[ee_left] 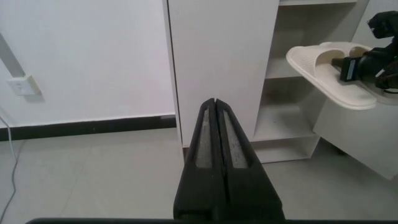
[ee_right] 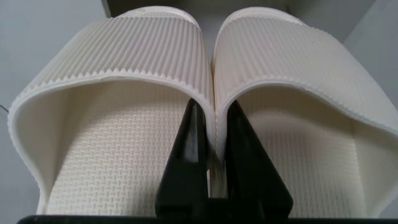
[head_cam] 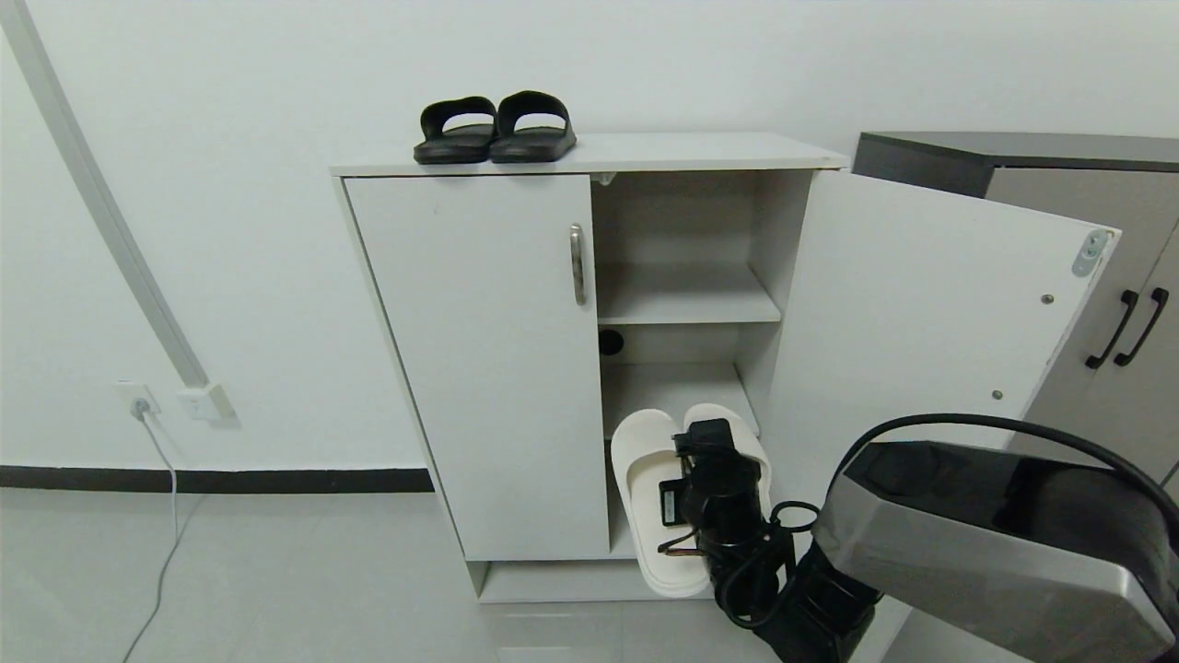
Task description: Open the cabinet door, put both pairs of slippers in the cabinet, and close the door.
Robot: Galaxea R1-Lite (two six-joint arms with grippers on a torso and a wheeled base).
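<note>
right gripper (ee_right: pixel 210 124) pinching white slippers (head_cam: pixel 640 470) at open cabinet (head_cam: pixel 479 368) | left gripper (ee_left: pixel 215 106) pressed together, empty | black slippers (head_cam: pixel 495 129) atop cabinet

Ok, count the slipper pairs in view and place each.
2. The black pair sits on the cabinet top; the white pair is clamped in the right gripper at the open side. The shut door could hide more.

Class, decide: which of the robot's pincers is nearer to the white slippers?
Right. The right pincer grips the white slippers by their inner strap edges; the left pincer hangs shut, well apart, facing the closed door.
</note>
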